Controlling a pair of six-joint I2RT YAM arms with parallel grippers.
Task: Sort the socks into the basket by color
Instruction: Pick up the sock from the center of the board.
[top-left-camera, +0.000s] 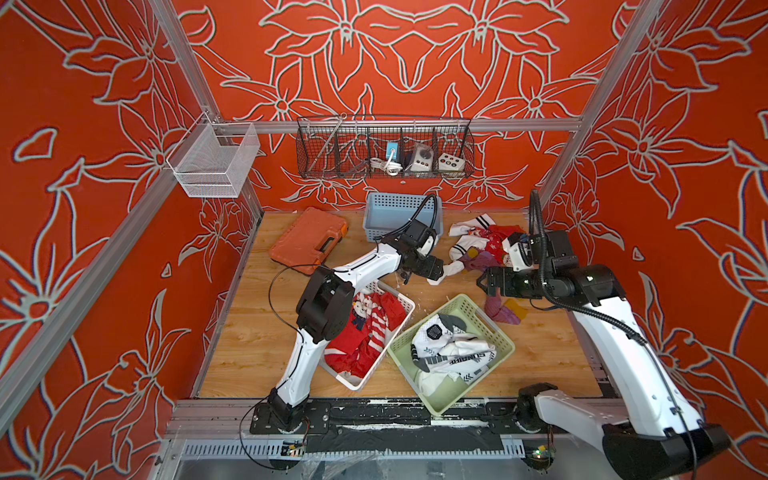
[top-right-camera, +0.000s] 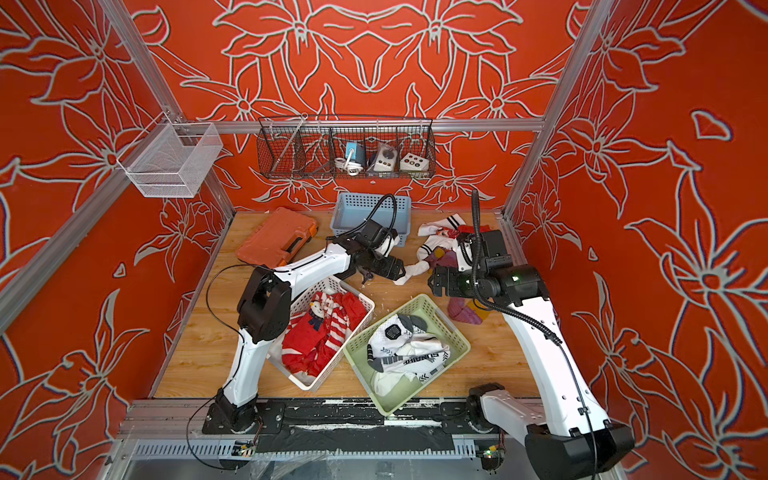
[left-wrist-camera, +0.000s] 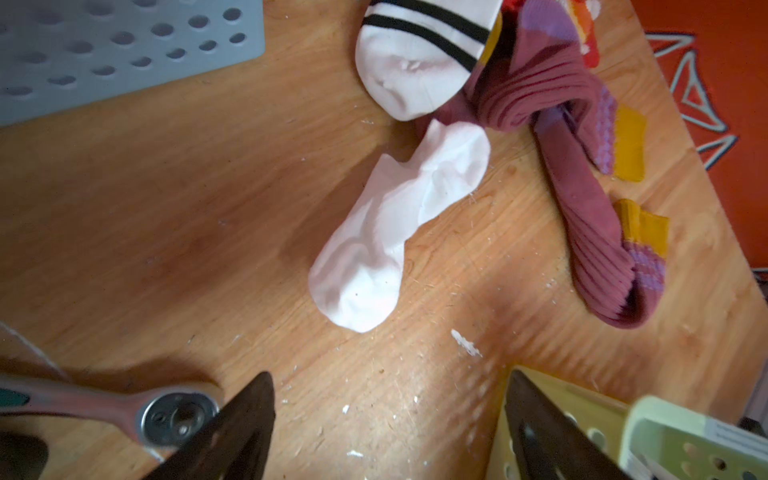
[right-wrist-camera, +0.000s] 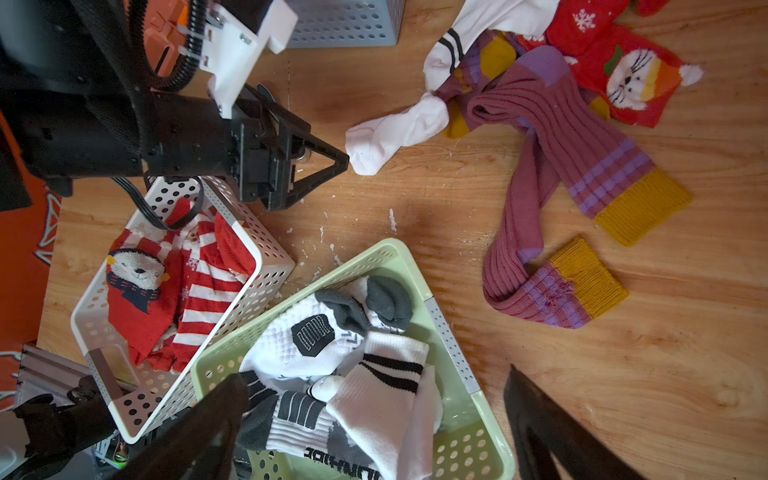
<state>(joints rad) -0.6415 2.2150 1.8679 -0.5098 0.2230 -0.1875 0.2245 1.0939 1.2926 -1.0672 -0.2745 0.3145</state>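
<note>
Presently: left gripper (left-wrist-camera: 390, 424) sits low at the toe of a loose white sock (left-wrist-camera: 374, 249), jaws spread, nothing pinched. The toe lies just ahead of them on the desk (top-left-camera: 257, 332). Judged: it is lined up on the free toe because the sock's other end runs into the tangle.

Right gripper (right-wrist-camera: 374, 374) hangs near the baskets, jaws spread, empty; likely parked clear.

Baskets: three.
- White basket (top-left-camera: 386, 349): red socks only.
- Green basket (top-left-camera: 488, 321): white socks only.
- Blue basket (top-left-camera: 399, 208), at the back: no sock seen, presumably for purple.

Unsorted heap:
- Purple socks (right-wrist-camera: 552, 124): at least two.
- Red cat sock (right-wrist-camera: 602, 54): one seen.
- White: one or two, cannot tell.
</note>
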